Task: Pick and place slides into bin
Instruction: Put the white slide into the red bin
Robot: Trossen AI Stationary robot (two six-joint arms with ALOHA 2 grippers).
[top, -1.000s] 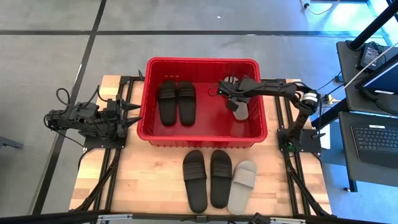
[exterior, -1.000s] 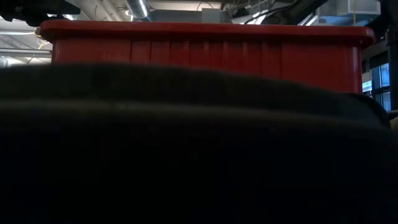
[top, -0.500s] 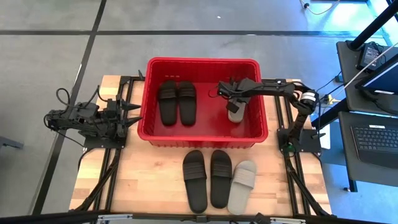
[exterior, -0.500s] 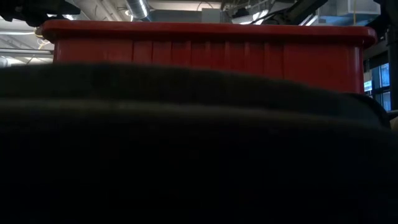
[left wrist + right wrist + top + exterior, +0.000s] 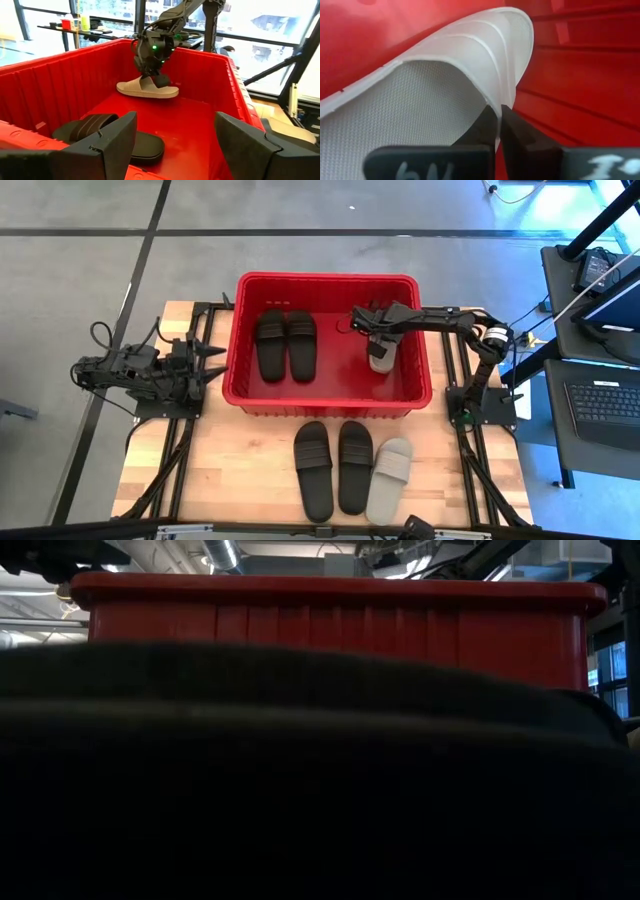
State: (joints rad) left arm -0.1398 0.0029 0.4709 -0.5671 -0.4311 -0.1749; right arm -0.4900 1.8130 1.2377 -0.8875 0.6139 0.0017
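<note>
Holding a light beige foam-rubber slide sandal (image 5: 147,88) by the edge of its ribbed strap, my right gripper (image 5: 498,120) sits inside the large red plastic bin (image 5: 240,330) with slotted sides, near its right wall. My 2 fingers are pressed together on the strap, pinching it. From the left wrist view, the sandal looks level and at or just above the bin floor; I cannot tell whether it touches.

2 matte black slides (image 5: 284,344) already lie side by side in the bin's left half. On the wooden table (image 5: 230,470) in front of the bin wait 2 more black slides (image 5: 333,467) and 1 beige slide (image 5: 389,478).

My left gripper (image 5: 175,145) is spread and parked beside the bin's left wall.

Risks as I judge them: the thin pinch could slip, or the strap could snag my fingers on release.
</note>
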